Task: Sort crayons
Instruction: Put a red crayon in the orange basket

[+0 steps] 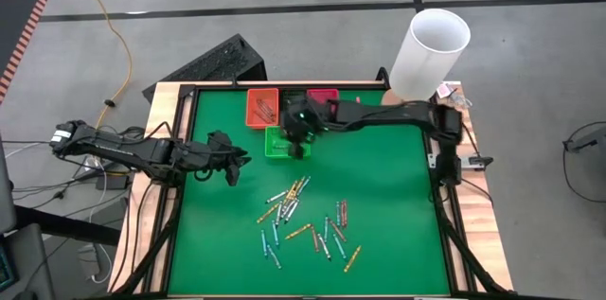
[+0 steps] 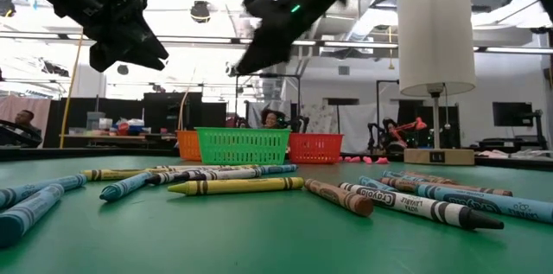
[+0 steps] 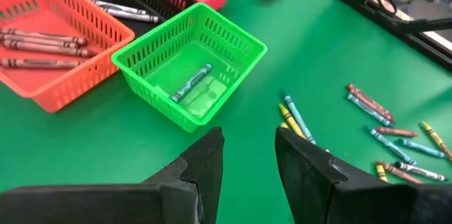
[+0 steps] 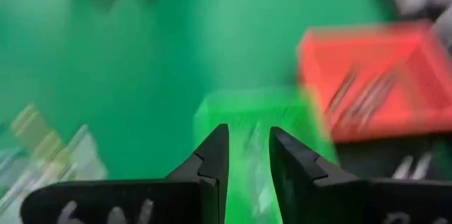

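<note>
The right tool (image 1: 299, 145) hangs over the green basket (image 1: 279, 143), fingers parted and empty; the left tool (image 1: 230, 169) waits beside, also parted and empty. Some crayons already lie in the baskets, but most crayons (image 1: 305, 220) remain scattered on the counter (image 1: 398, 215). The left wrist view shows one teal crayon (image 3: 191, 83) inside the green basket.
</note>
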